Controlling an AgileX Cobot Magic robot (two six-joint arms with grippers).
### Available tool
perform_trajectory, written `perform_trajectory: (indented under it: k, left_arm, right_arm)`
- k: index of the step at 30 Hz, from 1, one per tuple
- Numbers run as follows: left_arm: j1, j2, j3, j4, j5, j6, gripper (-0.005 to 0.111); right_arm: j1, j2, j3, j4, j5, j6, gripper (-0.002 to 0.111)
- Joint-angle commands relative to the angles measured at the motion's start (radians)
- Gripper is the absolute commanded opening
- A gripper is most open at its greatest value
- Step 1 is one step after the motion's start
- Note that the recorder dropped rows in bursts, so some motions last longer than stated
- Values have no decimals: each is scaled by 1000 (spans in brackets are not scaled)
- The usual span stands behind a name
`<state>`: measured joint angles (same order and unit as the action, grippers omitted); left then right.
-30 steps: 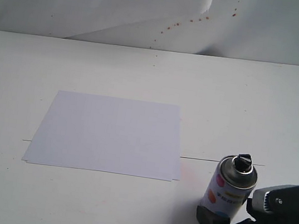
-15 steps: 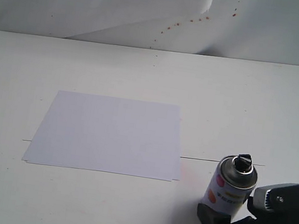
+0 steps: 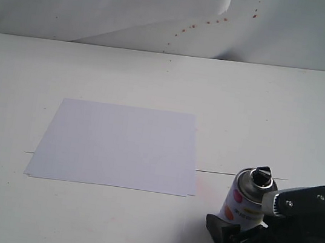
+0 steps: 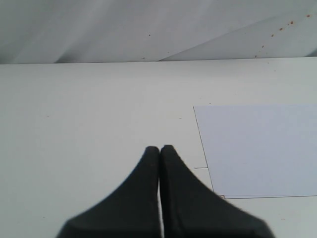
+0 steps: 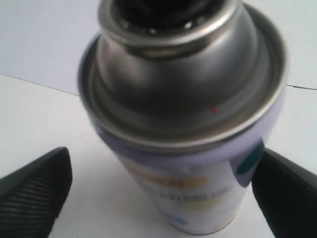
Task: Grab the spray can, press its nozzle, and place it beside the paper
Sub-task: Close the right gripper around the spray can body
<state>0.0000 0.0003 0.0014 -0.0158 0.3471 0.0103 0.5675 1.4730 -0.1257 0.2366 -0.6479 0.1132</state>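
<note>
1. The spray can (image 3: 247, 200) stands upright on the white table (image 3: 157, 78), off the near right corner of the paper (image 3: 116, 145). A strip of bare tabletop separates the two. The gripper hides its base in the exterior view.
2. The can's body is white with coloured dots and a pale lavender band round the top. Its silver domed top carries the small black nozzle (image 3: 263, 175), which nothing touches.
3. The right gripper (image 3: 238, 234) sits low at the near right of the table, with its jaws spread and the can between them.
4. In the right wrist view, the can (image 5: 198, 163) fills the gap of the right gripper (image 5: 162, 168). One black finger (image 5: 39, 193) stands clearly apart from the can wall. The other lies at the edge of the can, and whether it touches cannot be told. The nozzle (image 5: 163, 10) is cut off at the edge of this view.
5. The left gripper (image 4: 159, 151) has its jaws pressed together on nothing. It hangs over bare table, with the paper (image 4: 257, 148) just beside it.
6. The paper lies flat near the table's centre, and a thin dark line (image 3: 240, 175) runs across the table from under its edge.
7. A white backdrop (image 3: 107, 3) with small reddish specks rises behind the table.
</note>
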Motion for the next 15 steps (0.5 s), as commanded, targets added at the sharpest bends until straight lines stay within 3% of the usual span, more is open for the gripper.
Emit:
perform_trajectory:
  k: [1,15]
  left_arm:
    - [0,0,-1,3,-6,-3,0]
    - [0,0,-1,3,-6,0,0]
  right_arm:
    - [2,0,-5,3,-7,-8,90]
    - [2,0,-5,17,-16,-8,90]
